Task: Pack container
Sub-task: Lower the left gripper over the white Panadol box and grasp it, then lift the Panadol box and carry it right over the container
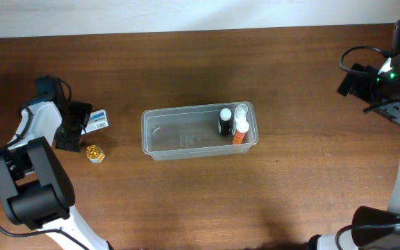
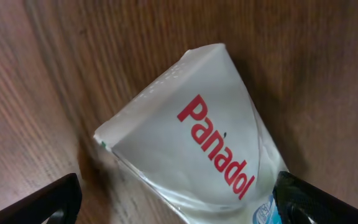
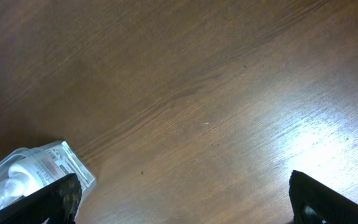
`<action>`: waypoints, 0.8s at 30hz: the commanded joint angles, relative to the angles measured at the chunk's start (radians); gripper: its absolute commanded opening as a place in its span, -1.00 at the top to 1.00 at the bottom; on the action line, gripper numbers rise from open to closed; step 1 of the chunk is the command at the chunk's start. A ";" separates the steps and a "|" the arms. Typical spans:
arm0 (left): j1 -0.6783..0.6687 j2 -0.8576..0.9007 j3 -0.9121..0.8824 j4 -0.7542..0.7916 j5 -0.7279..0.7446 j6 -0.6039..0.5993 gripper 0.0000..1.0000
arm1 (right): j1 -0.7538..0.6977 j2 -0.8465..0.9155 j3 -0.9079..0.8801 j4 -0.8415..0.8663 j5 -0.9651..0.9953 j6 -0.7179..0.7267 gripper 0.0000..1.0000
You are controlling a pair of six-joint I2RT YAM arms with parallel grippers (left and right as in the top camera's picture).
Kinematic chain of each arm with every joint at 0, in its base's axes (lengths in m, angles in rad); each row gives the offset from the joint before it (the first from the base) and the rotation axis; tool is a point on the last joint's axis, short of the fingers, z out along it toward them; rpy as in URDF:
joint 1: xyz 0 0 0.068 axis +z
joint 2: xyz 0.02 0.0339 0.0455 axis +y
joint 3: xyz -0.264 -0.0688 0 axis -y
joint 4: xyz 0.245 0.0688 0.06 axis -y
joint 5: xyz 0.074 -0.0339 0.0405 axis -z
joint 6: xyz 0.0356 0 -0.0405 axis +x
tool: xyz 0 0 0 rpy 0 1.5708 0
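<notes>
Currently, the container [image 1: 186, 139] sits at the centre of the table [image 1: 290, 194], with its long side running left to right. Three bottles stand upright at its right end: a black bottle [image 1: 224, 122], a white bottle [image 1: 241, 111] and an orange-and-white bottle [image 1: 239, 132]. They are grouped closely together. The rest of the container holds nothing.

The left claw [image 2: 179, 202] is positioned at the left side of the table, well apart from the container. Its jaws are spread wide. A white Panadol box [image 2: 191, 130] lies flat on the table between the two fingers, with red lettering facing up. The left wrist view does not show whether either finger touches the box. A small gold object [image 1: 94, 153] lies on the table near the box, on the side closer to the robot.

The right claw [image 3: 182, 199] hangs over bare table to the right of the container. Its jaws are spread wide and hold nothing. The right wrist view shows one corner of the container at its lower left edge, with a white bottle inside.
</notes>
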 commanded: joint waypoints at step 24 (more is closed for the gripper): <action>-0.011 0.078 0.002 0.003 0.016 0.052 -0.48 | -0.004 0.002 0.008 0.002 0.009 -0.008 -0.97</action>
